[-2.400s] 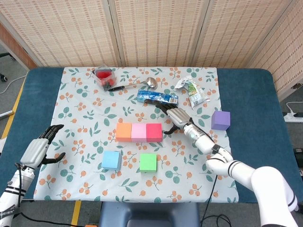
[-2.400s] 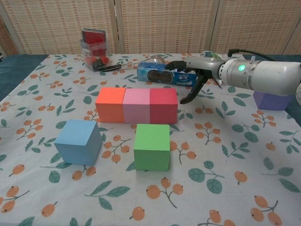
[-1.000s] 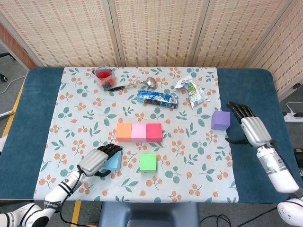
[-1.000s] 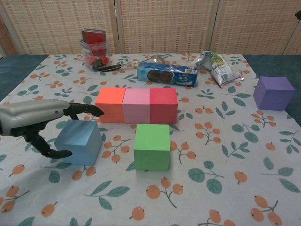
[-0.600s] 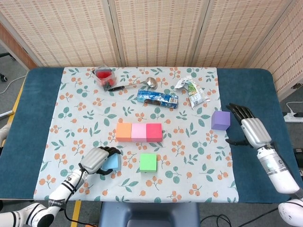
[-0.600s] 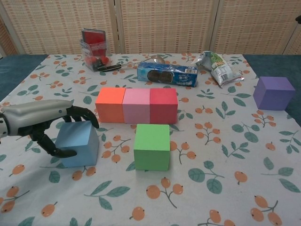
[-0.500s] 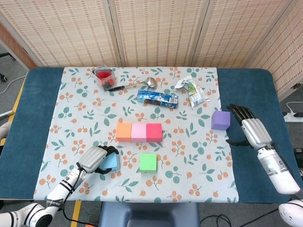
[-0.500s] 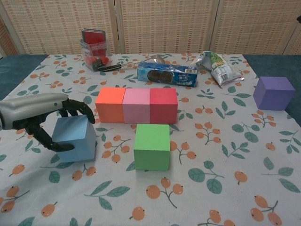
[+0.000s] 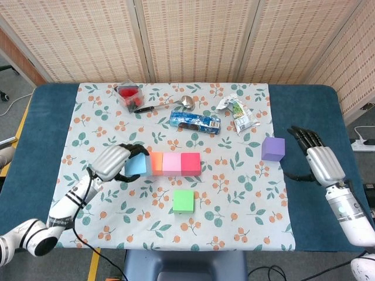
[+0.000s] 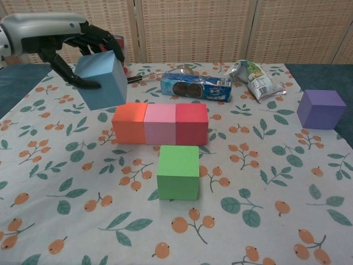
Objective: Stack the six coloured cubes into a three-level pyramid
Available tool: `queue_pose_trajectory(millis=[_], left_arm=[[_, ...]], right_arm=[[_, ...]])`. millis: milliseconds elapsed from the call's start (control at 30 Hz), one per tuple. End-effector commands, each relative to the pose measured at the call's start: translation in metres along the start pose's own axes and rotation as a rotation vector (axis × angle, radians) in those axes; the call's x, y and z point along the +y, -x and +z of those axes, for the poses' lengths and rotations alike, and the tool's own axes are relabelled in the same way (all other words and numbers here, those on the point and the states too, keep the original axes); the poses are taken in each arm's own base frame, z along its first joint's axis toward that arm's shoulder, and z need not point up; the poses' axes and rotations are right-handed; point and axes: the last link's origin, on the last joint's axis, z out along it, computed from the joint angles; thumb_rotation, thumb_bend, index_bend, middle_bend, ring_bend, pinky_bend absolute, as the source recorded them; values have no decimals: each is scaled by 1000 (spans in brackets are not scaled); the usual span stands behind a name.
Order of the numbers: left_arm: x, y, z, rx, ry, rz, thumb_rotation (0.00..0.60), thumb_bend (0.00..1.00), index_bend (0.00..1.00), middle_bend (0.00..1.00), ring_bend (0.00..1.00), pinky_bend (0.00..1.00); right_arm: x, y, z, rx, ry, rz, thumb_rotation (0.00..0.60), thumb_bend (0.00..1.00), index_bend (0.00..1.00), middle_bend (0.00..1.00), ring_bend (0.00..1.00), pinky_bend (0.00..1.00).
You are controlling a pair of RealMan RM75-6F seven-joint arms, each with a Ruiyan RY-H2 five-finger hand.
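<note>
My left hand [image 9: 113,161] [image 10: 60,33] grips the light blue cube [image 9: 136,165] [image 10: 102,80] and holds it in the air, just left of and above the orange cube [image 9: 154,163] [image 10: 129,122]. Orange, pink [image 9: 172,163] [image 10: 160,123] and red [image 9: 190,163] [image 10: 191,123] cubes form a touching row on the floral cloth. The green cube [image 9: 183,201] [image 10: 178,171] sits alone in front of that row. A purple cube [image 9: 273,148] [image 10: 320,109] stands at the cloth's right edge. My right hand [image 9: 321,161] hovers open, right of the purple cube, holding nothing.
Behind the row lie a blue biscuit packet [image 9: 195,121] [image 10: 196,86], a snack bag [image 9: 239,113] [image 10: 256,78], a spoon [image 9: 170,104] and a small box of red items [image 9: 129,96] [image 10: 111,56]. The blue table [image 9: 53,134] extends past the cloth on both sides.
My left hand closed on the light blue cube, lifted it off the cloth and carried it up and back toward the orange cube. The right hand rose and moved from near the biscuit packet to the right of the purple cube.
</note>
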Motion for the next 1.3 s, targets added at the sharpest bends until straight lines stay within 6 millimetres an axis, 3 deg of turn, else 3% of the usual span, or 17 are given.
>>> queue_pose_trajectory(millis=[33, 200, 433, 1300], left_arm=[[2, -10, 28, -31, -1, 20, 600, 317, 322, 400, 411, 636], [8, 1, 53, -84, -16, 25, 600, 317, 316, 400, 411, 617], [14, 12, 68, -114, -21, 41, 600, 317, 315, 397, 398, 609], [23, 22, 87, -162, 3, 108, 600, 316, 311, 392, 373, 559]], right_arm=[[2, -2, -3, 6, 16, -1, 600, 40, 0, 9, 0, 0], [2, -1, -6, 8, 29, -3, 600, 40, 0, 9, 0, 0], [1, -1, -8, 4, 35, -5, 600, 40, 0, 9, 0, 0], [6, 5, -9, -13, 66, 5, 600, 40, 0, 9, 0, 0]])
